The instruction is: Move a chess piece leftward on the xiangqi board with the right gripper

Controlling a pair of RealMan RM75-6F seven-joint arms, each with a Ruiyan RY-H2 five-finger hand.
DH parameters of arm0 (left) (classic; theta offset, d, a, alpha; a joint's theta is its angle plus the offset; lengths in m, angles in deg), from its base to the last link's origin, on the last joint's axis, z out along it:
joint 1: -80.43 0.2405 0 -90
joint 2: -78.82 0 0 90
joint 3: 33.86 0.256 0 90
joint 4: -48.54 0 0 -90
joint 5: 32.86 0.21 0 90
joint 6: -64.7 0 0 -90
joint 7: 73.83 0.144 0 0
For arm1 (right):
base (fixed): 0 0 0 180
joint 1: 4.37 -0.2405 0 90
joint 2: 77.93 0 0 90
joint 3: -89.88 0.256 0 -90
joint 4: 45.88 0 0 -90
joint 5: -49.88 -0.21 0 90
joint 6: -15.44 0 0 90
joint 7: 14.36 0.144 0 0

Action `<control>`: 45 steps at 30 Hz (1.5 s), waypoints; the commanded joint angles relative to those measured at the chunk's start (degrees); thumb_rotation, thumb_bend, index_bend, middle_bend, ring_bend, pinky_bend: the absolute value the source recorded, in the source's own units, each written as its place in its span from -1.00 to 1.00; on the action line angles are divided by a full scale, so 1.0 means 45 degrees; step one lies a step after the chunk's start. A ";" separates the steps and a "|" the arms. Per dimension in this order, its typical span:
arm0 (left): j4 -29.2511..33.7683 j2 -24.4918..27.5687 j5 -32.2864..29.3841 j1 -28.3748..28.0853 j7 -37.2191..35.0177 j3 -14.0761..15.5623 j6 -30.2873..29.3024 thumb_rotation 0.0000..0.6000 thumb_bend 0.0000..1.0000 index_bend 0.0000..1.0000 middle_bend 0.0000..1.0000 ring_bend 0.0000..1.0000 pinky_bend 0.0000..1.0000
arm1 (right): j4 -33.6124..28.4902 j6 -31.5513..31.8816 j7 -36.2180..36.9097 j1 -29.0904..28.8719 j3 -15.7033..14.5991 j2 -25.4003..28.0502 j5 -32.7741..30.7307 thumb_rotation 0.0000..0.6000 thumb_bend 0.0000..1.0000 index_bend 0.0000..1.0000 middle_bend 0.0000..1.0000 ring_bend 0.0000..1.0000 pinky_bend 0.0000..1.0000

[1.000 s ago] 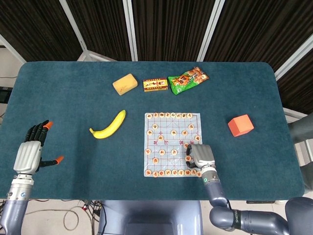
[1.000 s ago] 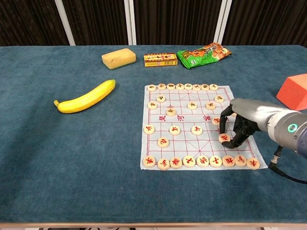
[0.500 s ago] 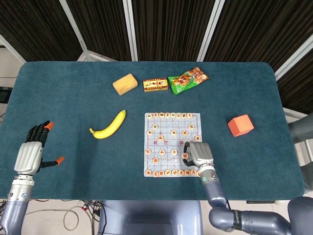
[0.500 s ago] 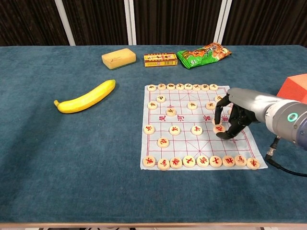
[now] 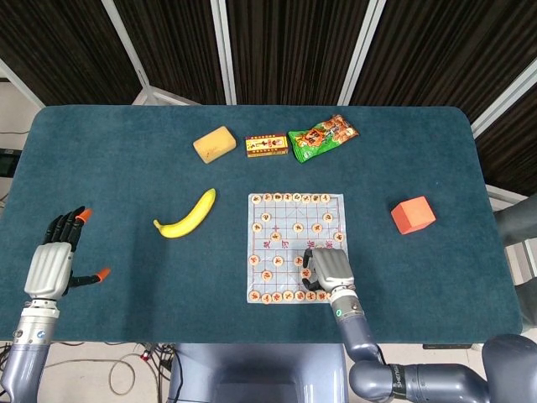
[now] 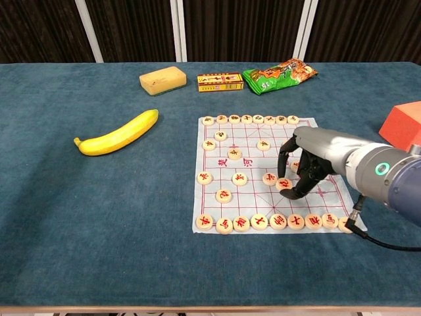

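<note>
The xiangqi board (image 6: 252, 198) (image 5: 287, 232) lies on the table right of centre, with round wooden pieces in rows along its near and far edges and several scattered between. My right hand (image 6: 306, 163) (image 5: 327, 269) hovers low over the board's near right part. Its fingers curl down and pinch one chess piece (image 6: 284, 184), which sits close beside another piece (image 6: 270, 178). Whether the held piece touches the board I cannot tell. My left hand (image 5: 52, 264) rests far left near the table's front edge, fingers spread and holding nothing.
A banana (image 6: 120, 132) lies left of the board. A yellow sponge (image 6: 162, 76), a small red-and-yellow box (image 6: 220, 81) and a green snack bag (image 6: 279, 74) line the far side. An orange block (image 6: 402, 123) stands at the right.
My right hand has carried the pinched piece a short way leftward over the board, to beside a mid-board piece. The left hand has not moved.
</note>
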 commanded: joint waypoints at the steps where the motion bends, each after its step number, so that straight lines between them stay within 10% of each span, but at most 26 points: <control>1: 0.0006 -0.0001 -0.0018 -0.0008 -0.0037 -0.0014 0.0015 1.00 -1.00 -1.00 -1.00 -1.00 -1.00 | 0.0175 0.0005 -0.0032 -0.0062 -0.0013 -0.0206 -0.0024 1.00 -0.19 0.14 1.00 1.00 1.00; 45: 0.0185 0.0101 -0.0382 -0.0052 -0.0408 -0.0102 0.0298 1.00 -1.00 -1.00 -1.00 -1.00 -1.00 | 0.1721 -0.0117 -0.0122 -0.0206 0.0131 -0.1360 0.0335 1.00 -0.19 0.14 1.00 1.00 1.00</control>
